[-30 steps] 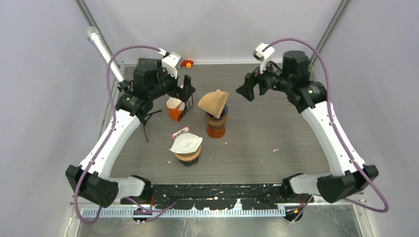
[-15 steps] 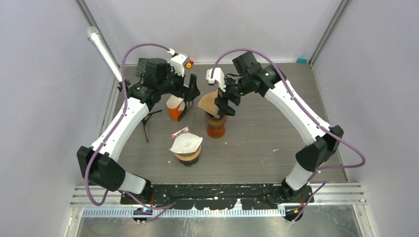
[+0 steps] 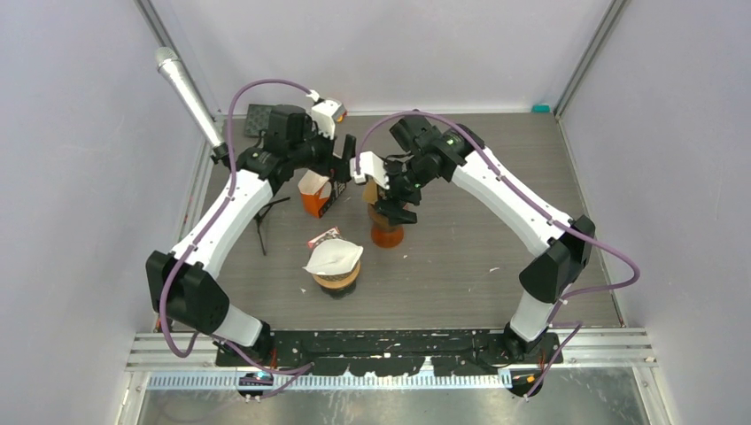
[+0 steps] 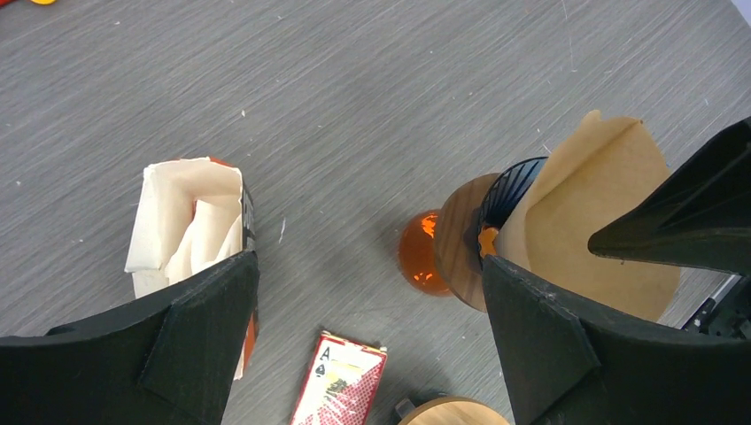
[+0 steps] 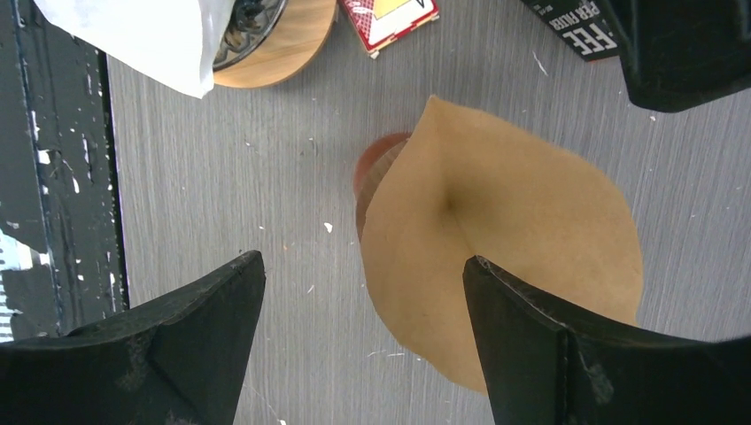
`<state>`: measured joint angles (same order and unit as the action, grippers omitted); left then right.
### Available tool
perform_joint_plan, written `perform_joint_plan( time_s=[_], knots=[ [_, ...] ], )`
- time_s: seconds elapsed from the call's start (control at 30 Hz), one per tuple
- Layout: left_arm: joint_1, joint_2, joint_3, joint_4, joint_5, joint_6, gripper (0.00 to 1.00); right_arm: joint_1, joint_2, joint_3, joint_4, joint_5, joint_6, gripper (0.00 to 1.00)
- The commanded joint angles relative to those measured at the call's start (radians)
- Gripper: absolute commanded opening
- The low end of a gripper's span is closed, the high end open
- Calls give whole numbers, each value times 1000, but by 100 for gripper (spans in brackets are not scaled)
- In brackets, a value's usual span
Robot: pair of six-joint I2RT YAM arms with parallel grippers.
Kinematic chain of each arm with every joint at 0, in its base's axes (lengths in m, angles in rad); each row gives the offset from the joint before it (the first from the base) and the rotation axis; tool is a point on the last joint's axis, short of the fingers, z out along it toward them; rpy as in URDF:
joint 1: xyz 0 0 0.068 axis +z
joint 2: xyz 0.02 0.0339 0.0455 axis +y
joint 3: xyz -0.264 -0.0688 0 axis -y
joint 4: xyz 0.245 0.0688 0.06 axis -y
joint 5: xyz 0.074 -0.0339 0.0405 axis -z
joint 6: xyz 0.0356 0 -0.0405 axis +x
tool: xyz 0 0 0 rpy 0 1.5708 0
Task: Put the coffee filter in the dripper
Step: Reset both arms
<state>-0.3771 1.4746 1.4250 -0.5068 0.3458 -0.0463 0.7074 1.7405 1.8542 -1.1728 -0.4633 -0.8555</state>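
Right wrist: filter (image 5: 505,239) sits tilted on dripper (image 4: 509,183), seemingly not seated. Right gripper (image 5: 359,266) spread wide above it, left gripper (image 4: 369,261) wide, empty. Pressing in remains.

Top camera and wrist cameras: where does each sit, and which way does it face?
Top: above, behind the arm bases, facing down at the table; left arm, right arm show.
Left wrist: above the filter box and brown filter, facing down; own two fingers show.
Right wrist: above the brown filter, facing down; own two fingers show.
Shared: both wrists see the brown filter.
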Motion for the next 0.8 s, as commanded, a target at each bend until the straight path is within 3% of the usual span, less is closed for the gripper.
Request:
perform_joint_plan(
  time_s=[0.0, 0.5, 0.77],
  knots=[
    [-4, 9, 41, 16, 43, -12, 100, 0, -32, -19, 12, 29, -11, 86],
    [-22, 13, -6, 53, 97, -23, 100, 11, -38, -128, 103, 25, 27, 84],
    [-22, 20, -10, 54, 0, -29, 100, 15, 4, -140, 119, 29, 22, 84]
  ],
)
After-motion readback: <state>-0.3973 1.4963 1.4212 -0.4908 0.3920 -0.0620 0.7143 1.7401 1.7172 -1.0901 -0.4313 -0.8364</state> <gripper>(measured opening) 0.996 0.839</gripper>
